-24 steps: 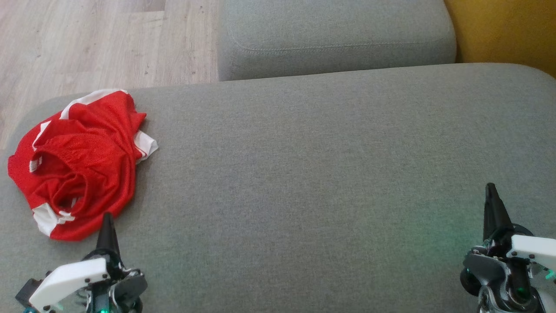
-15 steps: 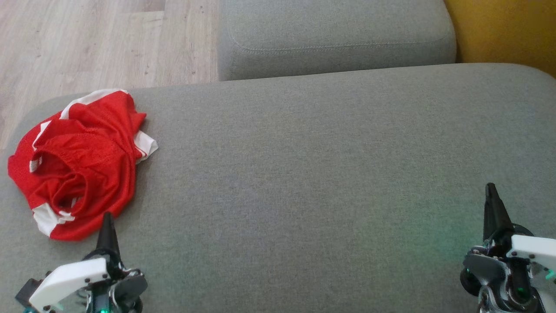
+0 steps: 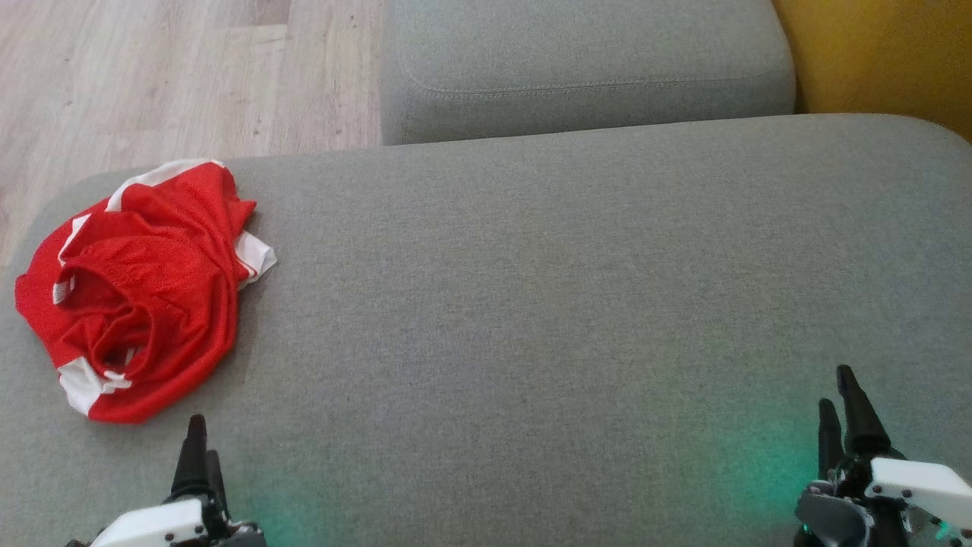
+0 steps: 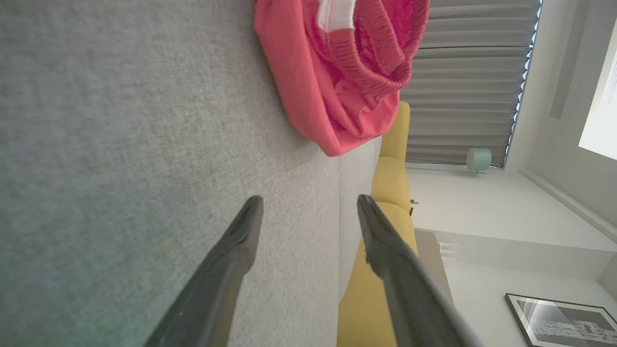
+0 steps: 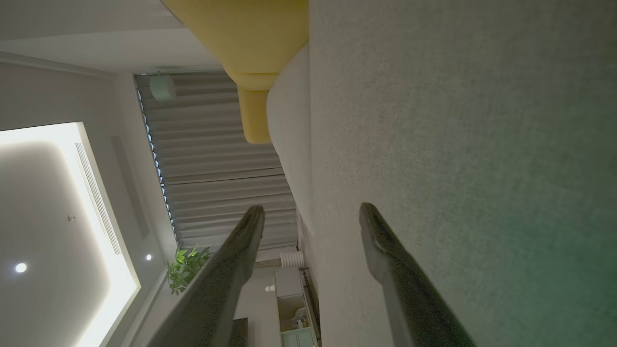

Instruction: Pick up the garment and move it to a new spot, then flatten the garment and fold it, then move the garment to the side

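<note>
Grey upholstery makes up the work surface: a broad, flat sofa cushion [image 3: 547, 304] spans the head view, with a second grey cushion [image 3: 585, 68] butting against its far edge. Pale wooden floor [image 3: 152, 76] shows beyond the far left corner, and a yellow seat [image 3: 881, 53] stands past the far right corner.

The garment [image 3: 144, 289], red with white trim, lies crumpled in a heap at the cushion's left end, close to the left edge. Its long axis runs from the near edge toward the far edge, leaning a little to the right as it goes. White bands show at its far tip, on its right side and at its near left corner. A rounded opening with a small white label faces up on its left half. Which end is its top I cannot tell.

The left claw [image 3: 203, 437] sits just near of the garment, apart from it, fingers spread wide with nothing between them; in the left wrist view the left claw [image 4: 309, 197] points toward the red cloth [image 4: 337, 72]. The right claw [image 3: 834, 385] is well away at the near right, equally spread and empty, bare cushion ahead of it [image 5: 312, 206].
</note>
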Controlling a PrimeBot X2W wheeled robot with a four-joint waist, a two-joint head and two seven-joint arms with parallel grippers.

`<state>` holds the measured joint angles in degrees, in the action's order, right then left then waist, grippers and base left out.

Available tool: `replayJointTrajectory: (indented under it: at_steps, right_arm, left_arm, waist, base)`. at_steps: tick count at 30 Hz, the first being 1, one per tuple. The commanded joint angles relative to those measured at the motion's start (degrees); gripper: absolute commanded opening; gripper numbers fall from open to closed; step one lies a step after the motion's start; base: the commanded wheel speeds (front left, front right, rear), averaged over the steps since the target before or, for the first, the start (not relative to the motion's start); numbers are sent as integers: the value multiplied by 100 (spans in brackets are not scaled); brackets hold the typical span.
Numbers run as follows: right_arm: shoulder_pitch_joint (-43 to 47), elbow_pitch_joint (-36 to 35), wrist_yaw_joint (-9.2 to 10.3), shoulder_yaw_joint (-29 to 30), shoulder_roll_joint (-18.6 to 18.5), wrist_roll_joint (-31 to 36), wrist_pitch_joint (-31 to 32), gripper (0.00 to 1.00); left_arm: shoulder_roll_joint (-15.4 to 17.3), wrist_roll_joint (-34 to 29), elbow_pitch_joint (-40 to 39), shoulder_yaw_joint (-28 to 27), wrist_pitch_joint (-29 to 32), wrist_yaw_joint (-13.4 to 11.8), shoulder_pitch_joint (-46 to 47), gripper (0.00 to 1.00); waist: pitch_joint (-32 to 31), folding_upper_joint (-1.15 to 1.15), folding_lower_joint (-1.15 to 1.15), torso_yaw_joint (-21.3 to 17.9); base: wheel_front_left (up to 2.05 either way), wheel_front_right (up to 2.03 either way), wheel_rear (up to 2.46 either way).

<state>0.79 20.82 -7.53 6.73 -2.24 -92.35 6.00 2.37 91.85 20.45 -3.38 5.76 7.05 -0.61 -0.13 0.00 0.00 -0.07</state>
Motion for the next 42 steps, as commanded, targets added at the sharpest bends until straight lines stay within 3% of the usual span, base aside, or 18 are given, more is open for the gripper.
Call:
replayJointTrajectory:
  at_steps: [1, 9, 23, 42]
  right_arm:
    - [-250, -222, 0, -69, -18, 5, -54, 100]
    - [-292, -168, 0, -295, -33, 363, -218, 100]
    - [-221, -341, 1, -380, -27, 1800, -454, 100]
    - [-131, -461, 2, -729, -34, 3264, -776, 100]
  left_arm:
    - [15, -36, -200, 46, -44, 3, 246, 100]
    - [17, -426, -240, 83, -180, 2, 205, 100]
    - [22, -1794, -538, 245, -418, -244, 116, 100]
    - [27, -3178, -782, 533, -742, -463, -27, 100]
  waist:
    - [-9, 0, 0, -3]
    - [-66, 0, 0, -18]
    - [-152, 0, 0, -2]
    - [-304, 0, 0, -18]
  base:
    - [0, 0, 0]
    - [0, 0, 0]
    - [0, 0, 0]
    - [0, 0, 0]
